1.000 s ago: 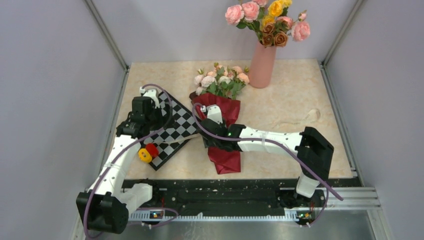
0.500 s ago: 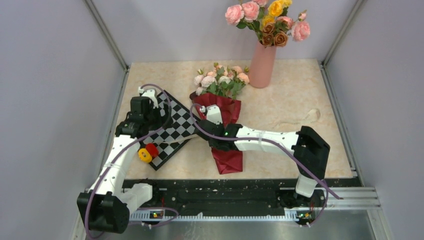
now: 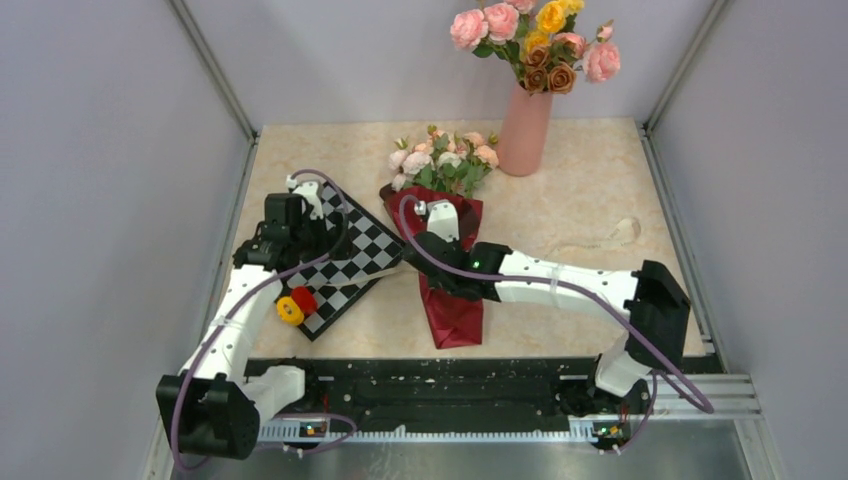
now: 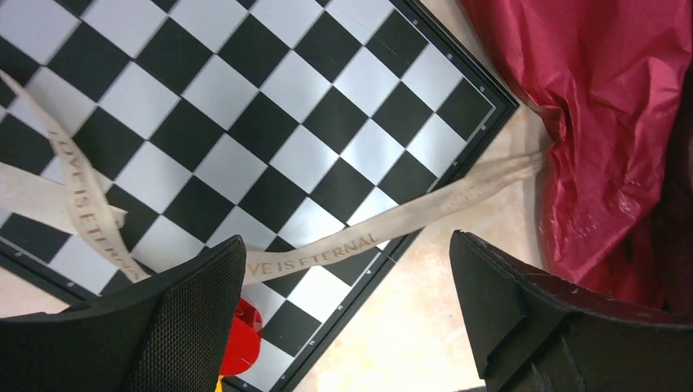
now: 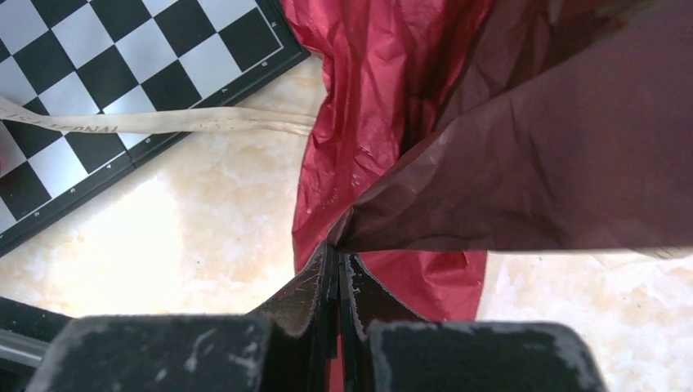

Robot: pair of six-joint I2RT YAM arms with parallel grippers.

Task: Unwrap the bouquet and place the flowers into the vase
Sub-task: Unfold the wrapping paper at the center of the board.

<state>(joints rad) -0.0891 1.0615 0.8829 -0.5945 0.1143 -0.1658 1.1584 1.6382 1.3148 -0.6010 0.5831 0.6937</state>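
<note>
Bouquet point(image 3: 442, 170), its red paper point(image 5: 507, 163) pinched in the closed right gripper point(image 5: 337, 253), lies between chessboard point(image 3: 350, 262) and vase point(image 3: 525, 130), which holds larger roses point(image 3: 530, 40); left gripper point(image 4: 347, 245) gapes empty above the chessboard.

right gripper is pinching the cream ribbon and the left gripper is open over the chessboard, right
No: the right gripper is shut on the dark red paper, not the ribbon; the right wrist view shows it. The left gripper is open over the chessboard.

Left claw point(image 4: 347, 269) agape, right claw point(image 5: 337, 261) clamped
</note>
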